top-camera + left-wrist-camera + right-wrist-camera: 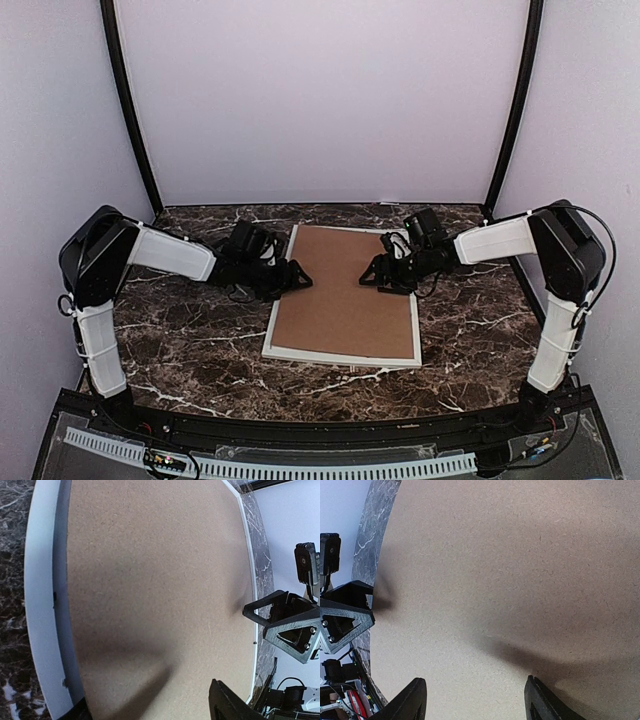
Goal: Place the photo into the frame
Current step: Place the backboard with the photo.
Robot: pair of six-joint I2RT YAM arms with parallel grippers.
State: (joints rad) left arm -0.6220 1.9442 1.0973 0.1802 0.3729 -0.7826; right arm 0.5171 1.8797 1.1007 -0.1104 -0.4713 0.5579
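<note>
- While both arms reach in over the middle of the table [200, 340], my left gripper [296, 276] sits at the left edge of the frame [340, 357] with its jaws parted. In the left wrist view its fingers [225, 707] stand well apart and clamp nothing, with only brown board showing between them.
- My right gripper [374, 277] comes in from the other side, over the right half of the board. Its jaws are spread too, and in its wrist view the two fingers [414, 700] are wide apart with bare brown surface between them.
- Each wrist camera also catches the opposite gripper. In both views, one fingertip of that gripper looks to be touching the board, with a small shadow at the spot. I cannot tell whether it is pressing.
- The cardboard sheet [345, 300] lies flat inside the frame and fills the opening nearly from rail to rail. A thin grey strip shows between it and the left rail.
- The frame lies flat near the centre of the dark marble table, its long sides running away from the arm bases. White rail shows all round the board.
- The photo does not show in any view, and I cannot tell whether it lies under the board.
</note>
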